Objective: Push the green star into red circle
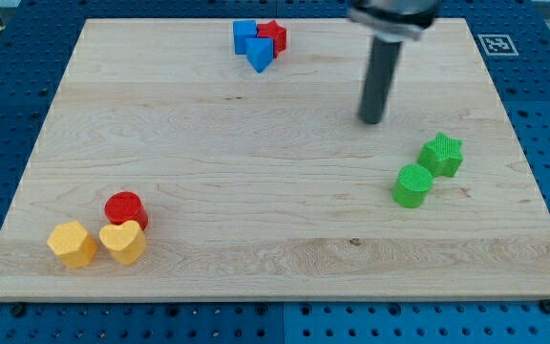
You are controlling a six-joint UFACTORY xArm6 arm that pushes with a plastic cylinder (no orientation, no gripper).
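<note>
Green star [442,155] sits at the board's right, touching a green cylinder [412,185]. My tip [372,120], bare and holding nothing, stands up-left of the star. Red circle [125,208] lies far left-bottom; tip likely must get round to the star's right.

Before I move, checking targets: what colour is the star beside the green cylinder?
Green; the star shows clearly in the camera view.
</note>
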